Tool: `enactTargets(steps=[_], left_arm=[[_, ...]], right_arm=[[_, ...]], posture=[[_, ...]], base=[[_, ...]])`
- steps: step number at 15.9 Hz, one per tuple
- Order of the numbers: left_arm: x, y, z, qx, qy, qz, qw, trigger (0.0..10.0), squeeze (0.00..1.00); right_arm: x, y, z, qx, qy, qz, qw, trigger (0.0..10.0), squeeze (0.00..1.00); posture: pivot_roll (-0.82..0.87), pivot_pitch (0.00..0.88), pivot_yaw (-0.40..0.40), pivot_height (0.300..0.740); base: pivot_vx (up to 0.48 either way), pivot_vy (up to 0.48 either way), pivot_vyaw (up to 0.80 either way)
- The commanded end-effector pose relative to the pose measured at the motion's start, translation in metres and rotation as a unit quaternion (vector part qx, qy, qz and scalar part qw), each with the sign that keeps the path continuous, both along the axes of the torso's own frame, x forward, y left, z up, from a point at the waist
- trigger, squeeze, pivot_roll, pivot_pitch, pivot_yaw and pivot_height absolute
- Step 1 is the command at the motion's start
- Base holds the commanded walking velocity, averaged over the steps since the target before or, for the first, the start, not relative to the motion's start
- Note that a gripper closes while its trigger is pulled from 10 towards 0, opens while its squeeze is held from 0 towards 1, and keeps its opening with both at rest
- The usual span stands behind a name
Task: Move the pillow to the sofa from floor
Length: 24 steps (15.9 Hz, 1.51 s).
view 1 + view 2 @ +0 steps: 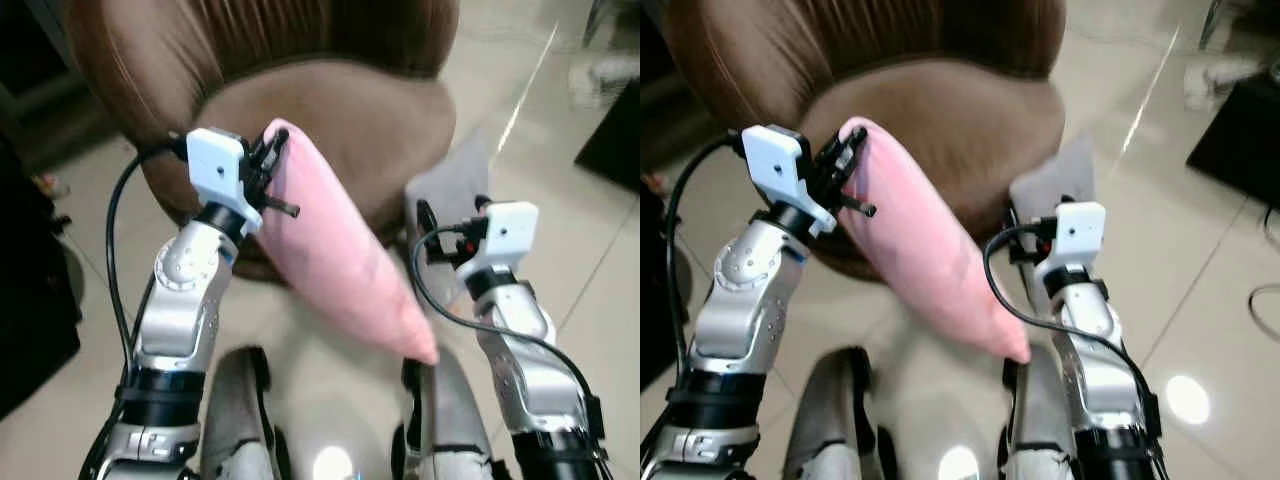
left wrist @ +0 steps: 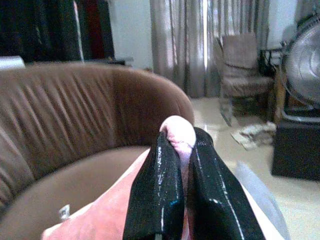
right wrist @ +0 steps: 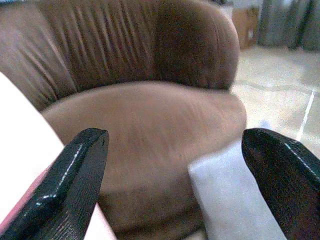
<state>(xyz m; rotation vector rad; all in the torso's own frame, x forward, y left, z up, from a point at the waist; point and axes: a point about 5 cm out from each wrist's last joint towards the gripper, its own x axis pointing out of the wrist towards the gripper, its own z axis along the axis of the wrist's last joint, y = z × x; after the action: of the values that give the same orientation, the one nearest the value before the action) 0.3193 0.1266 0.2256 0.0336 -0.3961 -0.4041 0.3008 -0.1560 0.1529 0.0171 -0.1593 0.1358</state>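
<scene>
The left end effector (image 1: 268, 170) is pinching the top corner of the pink pillow (image 1: 340, 260), fingers clamped on the fabric, so the pillow is hanging in front of the brown sofa (image 1: 340, 120), above the floor (image 1: 560, 220). The right end effector (image 3: 175, 175) is gaping wide, holding nothing. Best to be carrying the pillow forward over the seat before releasing. A grey cushion (image 1: 455, 185) is leaning against the sofa; the tiles are looking glossy.
</scene>
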Motion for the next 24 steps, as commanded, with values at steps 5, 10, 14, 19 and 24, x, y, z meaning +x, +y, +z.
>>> enactTargets(steps=[5, 10, 14, 19, 24], left_arm=[[0.007, 0.011, 0.041, 0.001, -0.059, 0.023, 0.998, 0.0, 0.0], [0.019, 0.016, 0.062, 0.014, -0.077, 0.032, 0.996, 0.0, 0.0], [0.019, 0.025, 0.071, 0.012, -0.089, 0.041, 0.995, 0.0, 0.0], [0.015, 0.022, 0.083, 0.015, -0.104, 0.033, 0.994, 0.0, 0.0], [0.021, 0.012, 0.074, 0.034, -0.077, 0.029, 0.996, 0.0, 0.0]], right_arm=[[0.009, 0.0, 0.002, 0.012, -0.024, 0.005, 1.0, 10.0, 0.0], [0.006, 0.023, 0.019, -0.021, -0.078, 0.109, 0.991, 10.0, 0.0], [-0.003, 0.023, 0.01, -0.069, -0.08, 0.145, 0.984, 10.0, 0.0], [-0.012, 0.043, 0.023, -0.059, -0.1, 0.243, 0.963, 10.0, 0.0], [-0.032, 0.056, 0.014, -0.09, -0.079, 0.314, 0.942, 10.0, 0.0]], posture=[[0.04, 0.0, 0.058, 0.641], [0.04, 0.0, 0.063, 0.686], [0.03, 0.0, 0.058, 0.724], [0.04, 0.0, 0.048, 0.729], [0.05, 0.0, 0.06, 0.729]], base=[[0.0, 0.0, 0.0], [0.0, 0.0, 0.0], [0.0, 0.0, 0.0], [0.0, 0.0, 0.0], [0.0, 0.0, 0.0]])
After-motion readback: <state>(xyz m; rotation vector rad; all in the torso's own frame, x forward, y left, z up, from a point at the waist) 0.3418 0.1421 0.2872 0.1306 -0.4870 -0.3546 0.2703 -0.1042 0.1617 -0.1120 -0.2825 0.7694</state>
